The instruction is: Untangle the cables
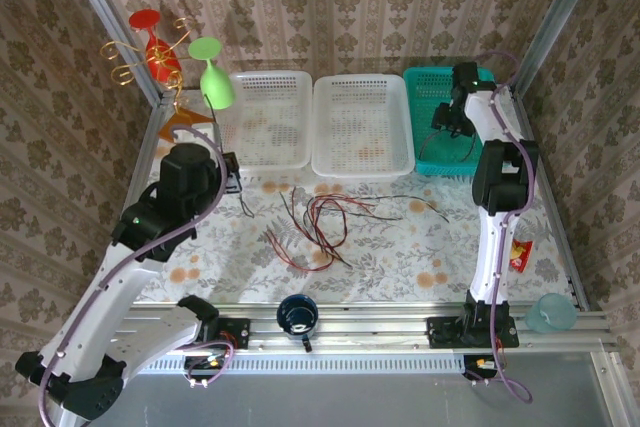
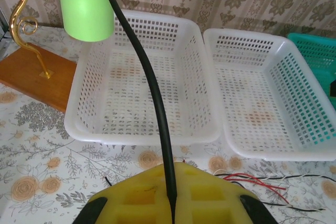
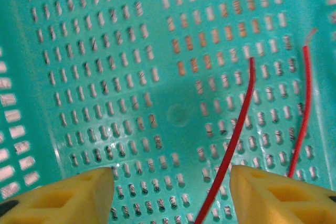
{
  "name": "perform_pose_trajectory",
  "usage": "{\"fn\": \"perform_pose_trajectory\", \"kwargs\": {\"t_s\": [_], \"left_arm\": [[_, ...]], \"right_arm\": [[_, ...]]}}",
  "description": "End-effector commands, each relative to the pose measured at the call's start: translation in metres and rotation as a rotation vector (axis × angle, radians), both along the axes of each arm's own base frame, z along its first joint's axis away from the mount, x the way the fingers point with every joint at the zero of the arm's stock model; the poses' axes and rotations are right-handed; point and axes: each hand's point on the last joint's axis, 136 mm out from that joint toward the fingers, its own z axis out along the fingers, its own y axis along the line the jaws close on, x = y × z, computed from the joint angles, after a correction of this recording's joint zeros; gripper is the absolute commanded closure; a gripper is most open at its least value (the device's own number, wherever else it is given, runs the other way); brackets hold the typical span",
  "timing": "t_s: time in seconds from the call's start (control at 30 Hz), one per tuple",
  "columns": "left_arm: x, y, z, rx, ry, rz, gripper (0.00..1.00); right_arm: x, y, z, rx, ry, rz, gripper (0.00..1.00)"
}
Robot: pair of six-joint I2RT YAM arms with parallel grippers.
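Note:
A loose tangle of red and black cables [image 1: 320, 222] lies on the flowered table in front of the baskets. My left gripper [image 1: 232, 172] hangs at its left end. In the left wrist view its yellow pads [image 2: 210, 195] are pressed together on a black cable [image 2: 152, 82] that rises from between them. My right gripper [image 1: 455, 117] is over the teal basket [image 1: 430, 87]. Its jaws [image 3: 173, 198] stand wide apart, with a red cable [image 3: 236, 135] lying loose on the basket floor [image 3: 131, 40] between them, close to the right finger. Another red strand [image 3: 302, 114] lies further right.
Two white baskets [image 1: 268, 82] [image 1: 360, 87] stand left of the teal one. A stand with a green glass [image 1: 212, 72] and a red glass [image 1: 155, 47] is at the back left. A blue mug [image 1: 297, 314] and a clear cup [image 1: 548, 312] sit on the front rail.

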Motion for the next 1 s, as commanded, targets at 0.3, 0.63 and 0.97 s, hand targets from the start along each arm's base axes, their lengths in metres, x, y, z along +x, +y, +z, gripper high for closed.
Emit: {"fn": "perform_pose_trajectory", "kwargs": {"t_s": [0.3,0.63,0.97], "left_arm": [[0.000,-0.012,0.030,-0.049,-0.022,-0.051,1.00],[0.015,-0.067,0.126,-0.265,-0.200,-0.223,1.00],[0.039,-0.125,0.187,-0.392,-0.393,-0.321,1.00]], "right_arm": [[-0.006,0.005,0.137,0.258,-0.279,-0.009,0.00],[-0.040,0.048,0.179,0.509,-0.490,-0.019,0.00],[-0.109,0.074,0.173,0.628,-0.521,-0.056,0.00]]}}
